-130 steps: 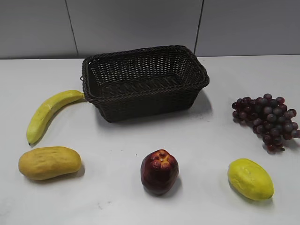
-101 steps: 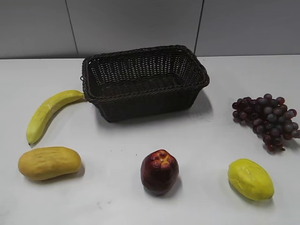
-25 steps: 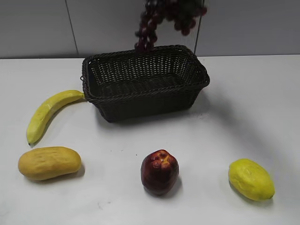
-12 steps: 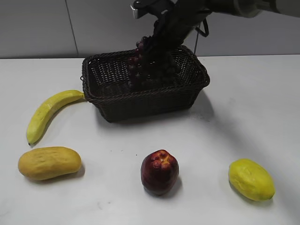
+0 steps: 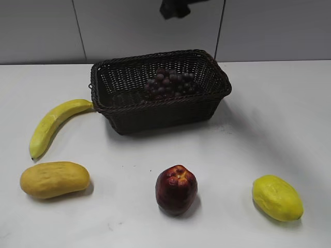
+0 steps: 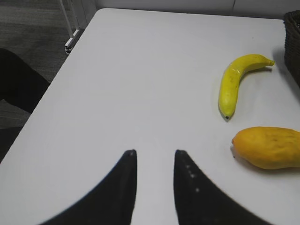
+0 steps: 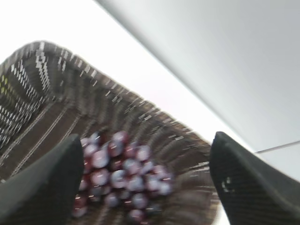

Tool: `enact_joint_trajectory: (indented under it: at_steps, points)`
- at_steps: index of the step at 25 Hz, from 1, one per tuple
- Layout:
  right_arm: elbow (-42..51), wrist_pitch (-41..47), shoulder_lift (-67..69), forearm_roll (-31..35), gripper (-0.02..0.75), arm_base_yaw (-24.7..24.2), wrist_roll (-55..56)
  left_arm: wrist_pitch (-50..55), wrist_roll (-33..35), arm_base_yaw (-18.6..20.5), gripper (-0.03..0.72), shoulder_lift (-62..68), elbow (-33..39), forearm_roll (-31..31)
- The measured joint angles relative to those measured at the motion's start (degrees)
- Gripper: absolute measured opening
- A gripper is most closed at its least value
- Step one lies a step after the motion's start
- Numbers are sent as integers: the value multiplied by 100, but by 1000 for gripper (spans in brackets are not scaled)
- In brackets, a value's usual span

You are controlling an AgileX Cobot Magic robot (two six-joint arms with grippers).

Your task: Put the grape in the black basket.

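Note:
The grape (image 5: pixel 169 83), a dark purple-red bunch, lies inside the black basket (image 5: pixel 129 111) at the back middle of the table. It also shows in the right wrist view (image 7: pixel 119 178), lying on the basket (image 7: pixel 42 93) floor. My right gripper (image 7: pixel 147 140) is open and empty above the grape; only a dark part of it (image 5: pixel 175 7) shows at the top of the exterior view. My left gripper (image 6: pixel 153 152) is open and empty above bare table at the left.
A banana (image 5: pixel 51 124) lies left of the basket, an orange mango (image 5: pixel 54 179) at the front left. A dark red apple (image 5: pixel 176 189) sits at the front middle and a yellow lemon-like fruit (image 5: pixel 276 197) at the front right. The left wrist view shows the banana (image 6: pixel 236 82), the mango (image 6: pixel 267 147) and the table's left edge.
The right gripper carried the grape from the table's right side to over the basket, lowered it in, let go, and has risen. The grape now lies in the basket.

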Motion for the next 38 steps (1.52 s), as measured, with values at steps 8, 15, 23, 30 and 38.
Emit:
enact_joint_trajectory:
  at_steps: [8, 15, 23, 30, 38]
  points:
    - [0, 720, -1263, -226, 596, -1331, 689, 0, 0, 0, 217, 0, 0, 0]
    - [0, 3182, -1752, -527, 587, -1906, 1181, 0, 0, 0, 217, 0, 0, 0]
    - [1644, 3459, -2921, -790, 584, -1916, 1901, 0, 0, 0, 217, 0, 0, 0]
    - [4697, 2984, -4888, -756, 584, -1927, 2083, 0, 0, 0, 217, 0, 0, 0]
    - [7201, 2627, -6729, -788, 584, -1927, 2197, 0, 0, 0, 217, 0, 0, 0]
